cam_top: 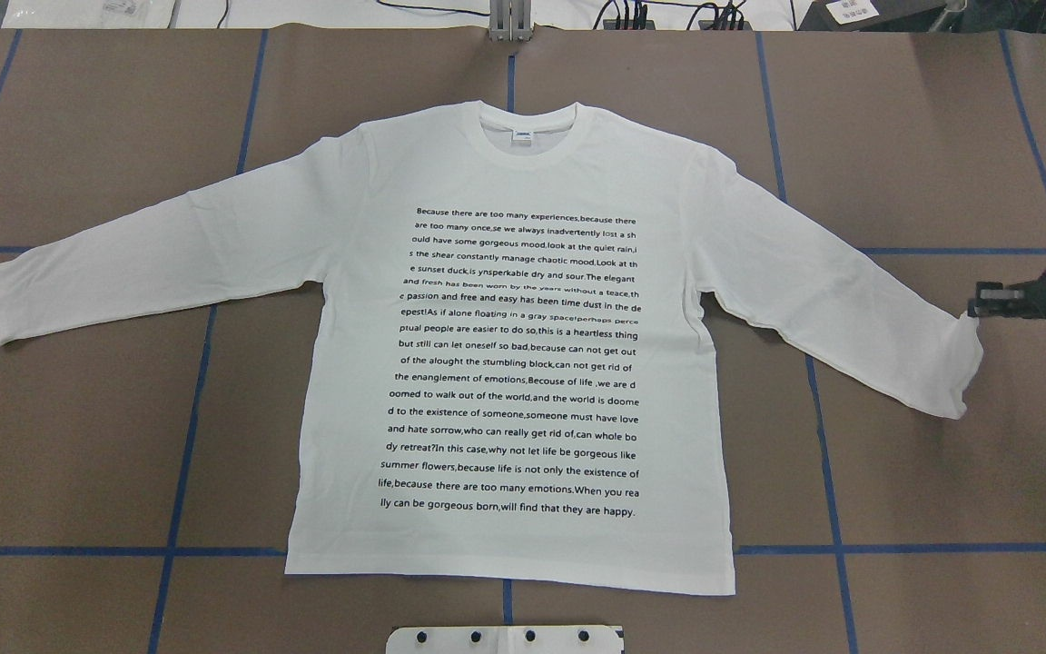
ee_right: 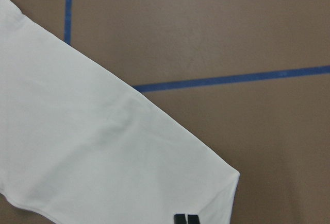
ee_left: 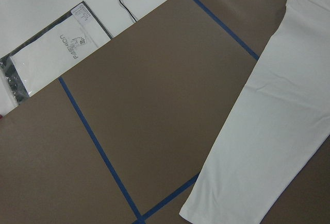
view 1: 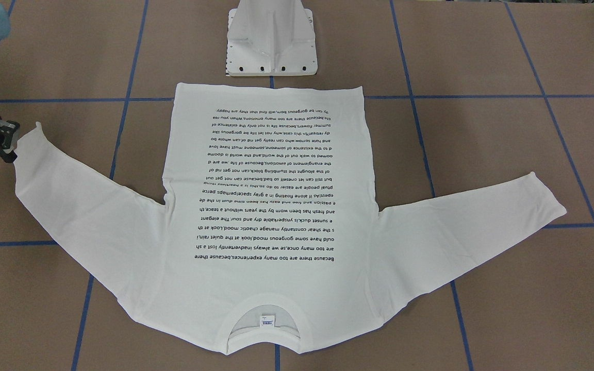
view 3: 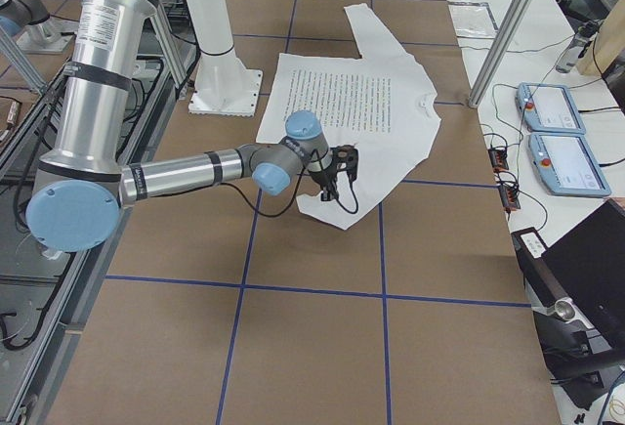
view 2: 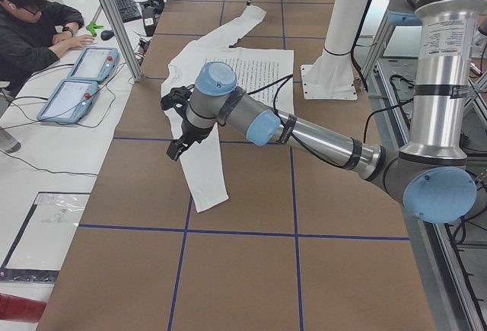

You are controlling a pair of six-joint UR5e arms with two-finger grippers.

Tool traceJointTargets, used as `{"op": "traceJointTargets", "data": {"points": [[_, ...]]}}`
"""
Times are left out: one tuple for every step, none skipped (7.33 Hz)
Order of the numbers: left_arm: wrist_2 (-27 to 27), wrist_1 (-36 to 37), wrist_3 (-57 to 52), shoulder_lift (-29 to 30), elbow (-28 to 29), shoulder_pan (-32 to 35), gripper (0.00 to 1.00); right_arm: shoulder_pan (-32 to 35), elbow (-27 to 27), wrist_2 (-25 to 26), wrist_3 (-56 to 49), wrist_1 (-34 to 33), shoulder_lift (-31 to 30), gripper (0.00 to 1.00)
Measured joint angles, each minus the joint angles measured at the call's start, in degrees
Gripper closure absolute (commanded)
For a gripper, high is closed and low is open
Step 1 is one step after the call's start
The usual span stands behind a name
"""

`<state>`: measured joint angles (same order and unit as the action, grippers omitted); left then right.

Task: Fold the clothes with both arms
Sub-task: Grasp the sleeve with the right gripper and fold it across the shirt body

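Note:
The white long-sleeved T-shirt lies flat and face up on the brown table, sleeves spread, collar away from the robot's base. It also shows in the front-facing view. My right gripper is at the right sleeve's cuff, with its fingertips pressed together on the cuff edge, which looks slightly lifted. It also shows in the front-facing view. My left gripper hovers above the left sleeve. It shows only in the exterior left view, and it is open.
The white pedestal base stands just behind the shirt's hem. Blue tape lines cross the table. An operator sits at a side table with two teach pendants. A white packet lies past the table's left edge.

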<state>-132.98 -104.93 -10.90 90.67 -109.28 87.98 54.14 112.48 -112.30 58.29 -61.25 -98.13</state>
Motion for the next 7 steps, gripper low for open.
{"op": "traceJointTargets", "data": {"points": [[0.0, -0.01, 0.0, 0.05, 0.0, 0.0, 0.0, 0.38, 1.04, 0.76, -0.01, -11.63, 8.43, 1.0], [0.0, -0.01, 0.0, 0.08, -0.02, 0.0, 0.0, 0.25, 1.24, 2.31, 0.0, -24.12, 18.16, 1.0], [0.0, 0.01, 0.02, 0.13, -0.04, 0.0, 0.0, -0.31, 0.72, 4.53, 0.19, -36.55, 28.63, 1.0], [0.0, 0.05, 0.06, 0.17, -0.04, 0.0, 0.0, -0.95, -0.45, 6.21, 0.57, -44.71, 37.07, 1.0], [0.0, 0.05, 0.08, 0.22, 0.02, 0.0, 0.0, -1.39, -2.5, 7.07, 0.89, -48.4, 43.8, 1.0], [0.0, 0.02, 0.08, 0.29, 0.12, 0.0, 0.0, -1.77, -5.75, 7.55, 1.12, -49.64, 50.28, 1.0], [0.0, 0.02, 0.09, 0.34, 0.26, 0.0, 0.0, -2.53, -10.44, 8.24, 2.09, -48.19, 56.63, 1.0]]}}
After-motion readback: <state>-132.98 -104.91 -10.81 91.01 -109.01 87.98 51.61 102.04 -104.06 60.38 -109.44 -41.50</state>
